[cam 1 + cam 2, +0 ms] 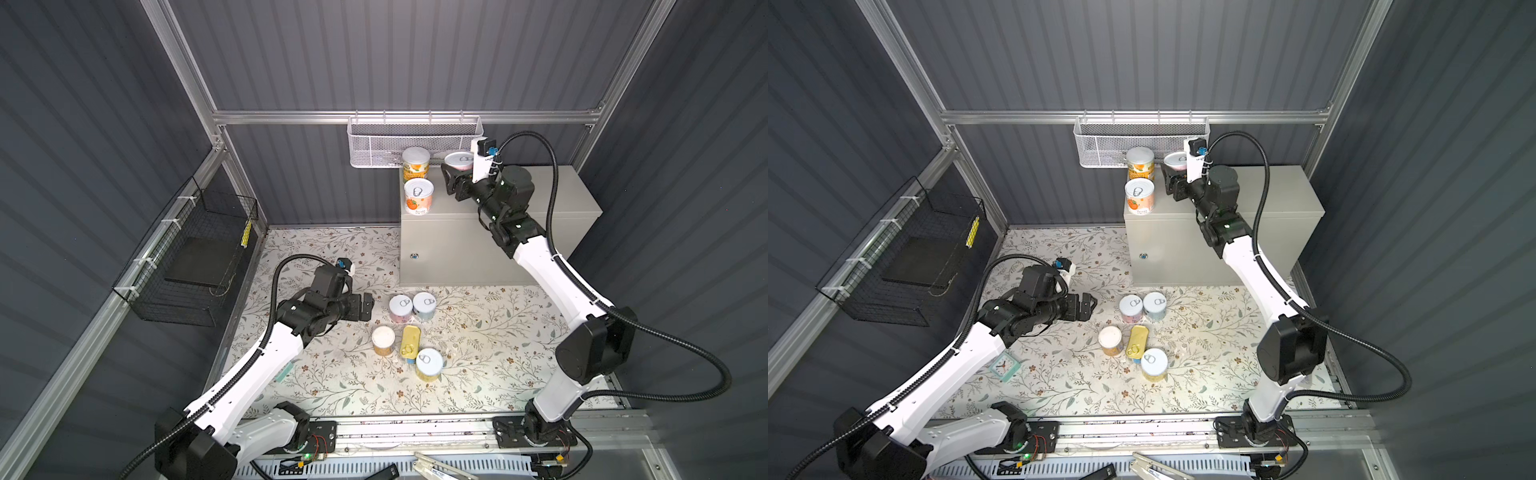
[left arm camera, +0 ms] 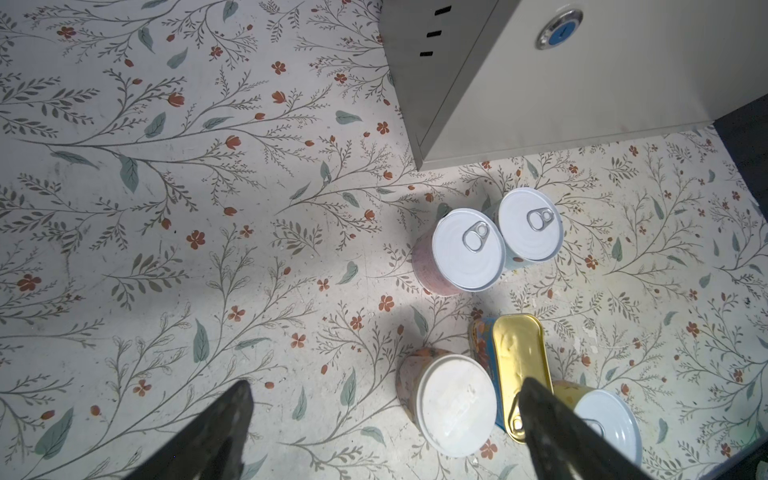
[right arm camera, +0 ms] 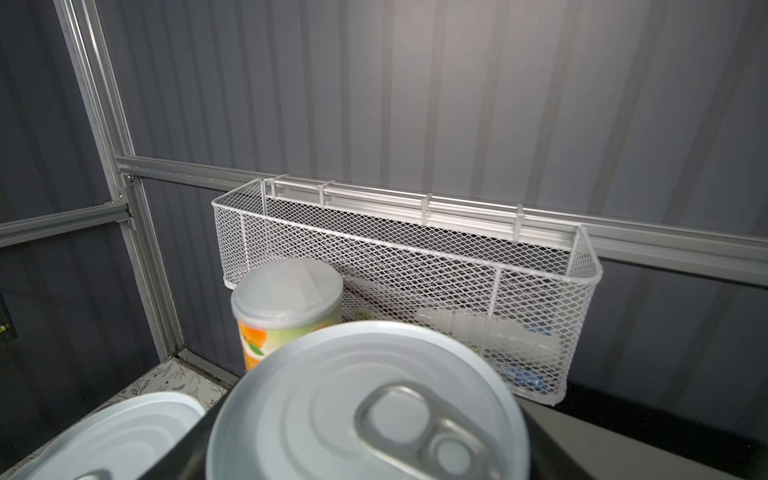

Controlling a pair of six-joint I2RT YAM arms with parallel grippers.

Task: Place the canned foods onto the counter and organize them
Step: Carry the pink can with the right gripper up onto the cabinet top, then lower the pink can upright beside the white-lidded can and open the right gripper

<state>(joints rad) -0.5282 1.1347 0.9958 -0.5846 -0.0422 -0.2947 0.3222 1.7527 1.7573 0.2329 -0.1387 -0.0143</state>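
Right gripper (image 1: 455, 173) is closed around a pull-tab tin (image 1: 458, 159), which is held upright over the back of the counter (image 1: 557, 193). Whether its base touches the top cannot be told. Two tins are already set there along the near-left edge: a white-lidded orange tin (image 1: 415, 161) at the back and a pull-tab orange tin (image 1: 419, 196) in front of it. A white mesh basket (image 1: 374, 143) hangs just behind.

Left gripper (image 1: 368, 306) is spread wide and empty, and is held low beside the floor group. On the floral mat (image 1: 498, 353) are seen a pink tin (image 1: 400, 308) touching a pale-blue tin (image 1: 424, 305), a white-lidded tin (image 1: 383, 340), a gold-topped oblong tin (image 1: 410, 345) and a yellow tin (image 1: 429, 363).

Step in hand, as judged: set-down of the held tin.
- It is best lowered straight, level with the back orange tin, so that a row is begun.
- A small gap should be kept; a nudge could tip a neighbour off the edge.
- The basket's underside should be cleared by the wrist.
- Jaws are to be opened only once the base is flat, then drawn back without sideways drag.
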